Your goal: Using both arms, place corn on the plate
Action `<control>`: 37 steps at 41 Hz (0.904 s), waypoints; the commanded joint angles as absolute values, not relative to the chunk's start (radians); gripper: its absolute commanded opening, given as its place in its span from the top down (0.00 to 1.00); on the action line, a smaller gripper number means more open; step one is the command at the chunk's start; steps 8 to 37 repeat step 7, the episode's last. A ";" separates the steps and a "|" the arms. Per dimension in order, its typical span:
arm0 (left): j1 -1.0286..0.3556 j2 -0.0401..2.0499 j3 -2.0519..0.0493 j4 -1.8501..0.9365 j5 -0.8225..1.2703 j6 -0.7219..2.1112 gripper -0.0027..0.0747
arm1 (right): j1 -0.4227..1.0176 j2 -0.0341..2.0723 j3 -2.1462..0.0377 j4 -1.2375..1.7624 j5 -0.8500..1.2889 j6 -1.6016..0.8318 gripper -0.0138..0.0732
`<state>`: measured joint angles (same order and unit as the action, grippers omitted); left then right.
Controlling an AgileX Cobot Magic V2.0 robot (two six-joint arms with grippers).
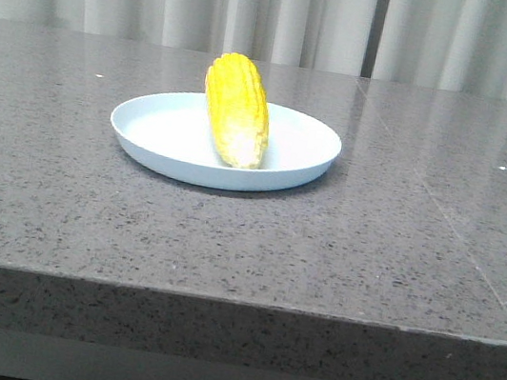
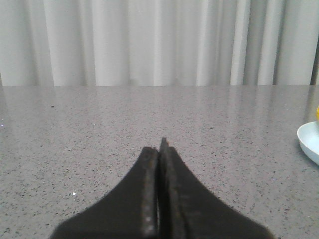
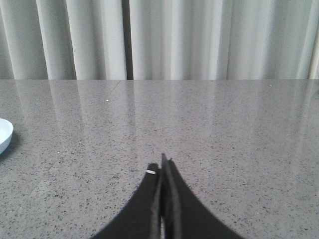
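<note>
Corn (image 1: pixel 236 110) on the plate (image 1: pixel 147 130), paler tip forward.

**Corn resting on the plate**

The corn (image 1: pixel 236 108), a bright yellow cob with rows of kernels and a paler tip, is seen lying in the plate (image 1: pixel 162 129). Its pale tip is pointed toward the camera, and its far end is raised over the plate's back rim. The plate is round, shallow and pale blue-white with a low raised rim, and is set flat on the desk (image 1: pixel 61 188). Only an edge of the plate is caught in each wrist view.
</note>
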<state>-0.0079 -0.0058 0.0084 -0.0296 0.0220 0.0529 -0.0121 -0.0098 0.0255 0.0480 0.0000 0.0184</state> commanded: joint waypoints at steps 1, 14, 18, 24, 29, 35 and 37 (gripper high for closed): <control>-0.008 -0.022 0.032 -0.039 -0.061 0.053 0.99 | -0.018 -0.027 0.005 0.049 -0.088 0.019 0.92; -0.008 -0.022 0.032 -0.039 -0.061 0.053 0.99 | -0.018 -0.027 0.005 0.049 -0.088 0.019 0.92; -0.008 -0.022 0.032 -0.039 -0.061 0.053 0.99 | -0.018 -0.027 0.005 0.049 -0.088 0.019 0.92; -0.008 -0.022 0.032 -0.039 -0.061 0.053 0.99 | -0.018 -0.027 0.005 0.049 -0.088 0.019 0.92; -0.008 -0.022 0.032 -0.039 -0.061 0.053 0.99 | -0.018 -0.027 0.005 0.049 -0.088 0.019 0.92; -0.008 -0.022 0.032 -0.039 -0.061 0.053 0.99 | -0.018 -0.027 0.005 0.049 -0.088 0.019 0.92; -0.008 -0.022 0.032 -0.039 -0.061 0.053 0.99 | -0.018 -0.027 0.005 0.049 -0.088 0.019 0.92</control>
